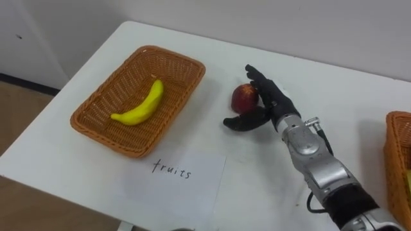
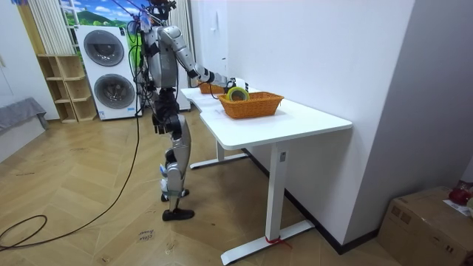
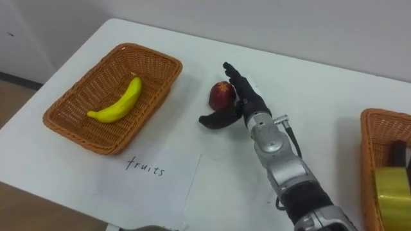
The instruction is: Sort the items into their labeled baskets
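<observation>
A red apple (image 1: 243, 96) rests on the white table (image 1: 257, 186), just right of the wicker fruit basket (image 1: 90, 125). A yellow banana (image 1: 140, 106) lies inside that basket. My right hand (image 1: 271, 101) is open beside the apple: its straight fingers lie along the apple's right side and the thumb reaches out under it on the near side. A second wicker basket (image 3: 371, 151) at the right edge holds a yellow tape roll (image 3: 393, 196) and a dark item.
A paper sheet marked "fruits" (image 1: 176, 174) lies in front of the fruit basket near the table's front edge. In the room view I stand at the table's long side, right arm stretched over it; washing machines (image 2: 111, 70) stand behind.
</observation>
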